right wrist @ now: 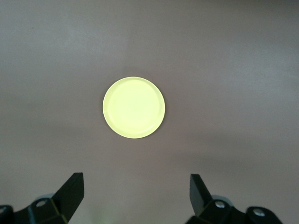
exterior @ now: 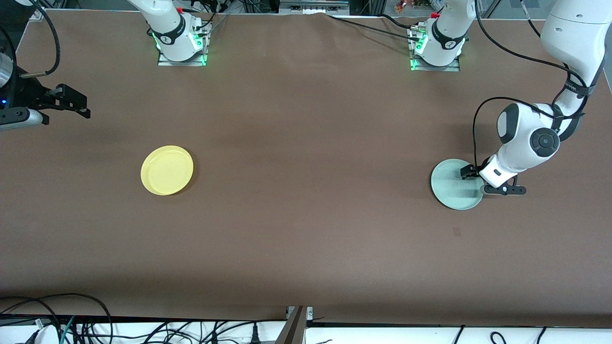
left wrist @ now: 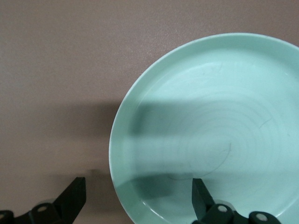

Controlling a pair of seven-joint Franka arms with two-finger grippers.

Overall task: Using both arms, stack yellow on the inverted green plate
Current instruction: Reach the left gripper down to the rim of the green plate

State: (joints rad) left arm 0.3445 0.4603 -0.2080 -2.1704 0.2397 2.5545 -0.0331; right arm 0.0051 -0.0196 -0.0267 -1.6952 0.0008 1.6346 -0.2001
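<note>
- The green plate (exterior: 453,185) is seen lying on the brown table (exterior: 306,191) toward the left arm's end, rim up in the left wrist view, with faint rings in its bowl
- The left gripper (left wrist: 138,198) is held low at the plate's edge with its jaws spread wide; one finger (left wrist: 202,196) is seen over the inside of the plate and the other over bare table just beside the rim, so the rim lies between them and nothing is gripped
- The yellow plate (exterior: 167,170) is found rim up toward the right arm's end of the table, well apart from the green plate
- The right gripper (right wrist: 136,193) is held high above the table, its jaws parted and empty, with the yellow plate seen small below it
</note>
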